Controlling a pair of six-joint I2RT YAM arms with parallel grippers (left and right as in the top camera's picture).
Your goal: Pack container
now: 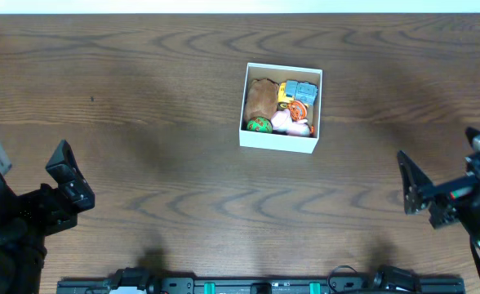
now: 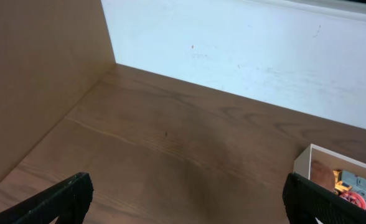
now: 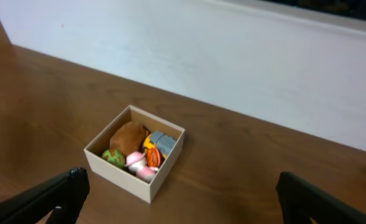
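The container (image 1: 277, 140) is a square white cardboard box on the wooden table, right of centre. Inside it lie a brown plush toy (image 1: 262, 97), a green ball (image 1: 260, 125), a pink toy (image 1: 288, 122), an orange toy (image 1: 297, 109) and a blue-grey toy (image 1: 303, 90). The container also shows in the right wrist view (image 3: 117, 172) and at the right edge of the left wrist view (image 2: 303, 163). My left gripper (image 1: 67, 181) is open and empty at the front left, far from the box. My right gripper (image 1: 411, 184) is open and empty at the front right.
A white wall (image 3: 233, 56) runs along the table's far edge. A tan side panel (image 2: 40, 74) stands at the table's left end. The arm bases (image 1: 256, 284) sit at the front edge.
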